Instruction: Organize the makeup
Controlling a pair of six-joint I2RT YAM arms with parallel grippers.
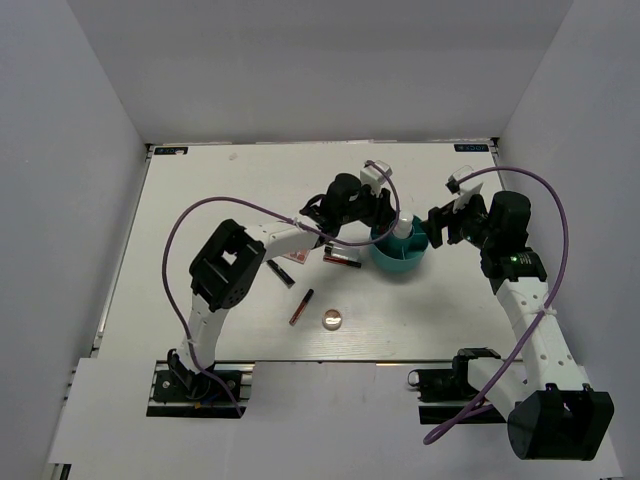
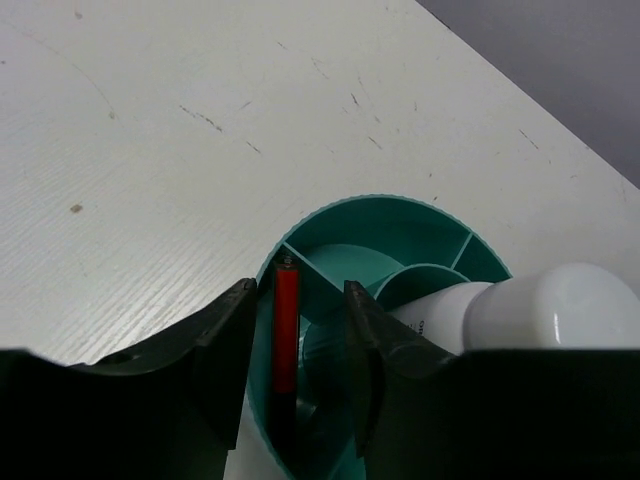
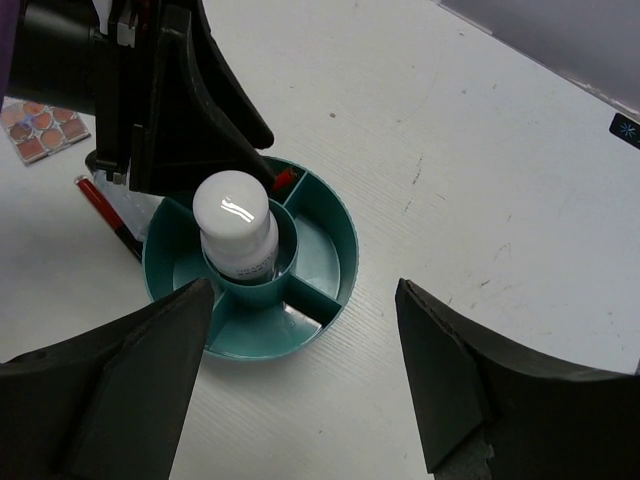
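Pale grey walls close in a white table (image 1: 200,200). Right of its centre sits a teal divided container (image 1: 400,272), with the white bottle (image 3: 235,215) upright in its middle well. The left gripper (image 2: 298,295) hangs over an outer compartment, its jaws narrowly parted, wider than the red pencil (image 2: 286,330) standing between them. The right gripper (image 3: 305,290) is spread wide just beside the container. The palette (image 1: 296,257), compact (image 1: 332,319) and loose pencils (image 1: 301,306) lie nearer the table's middle.

White arm links (image 1: 530,320), black joints (image 1: 228,265), looping purple cables (image 1: 213,201), matte black fingers (image 2: 228,345).
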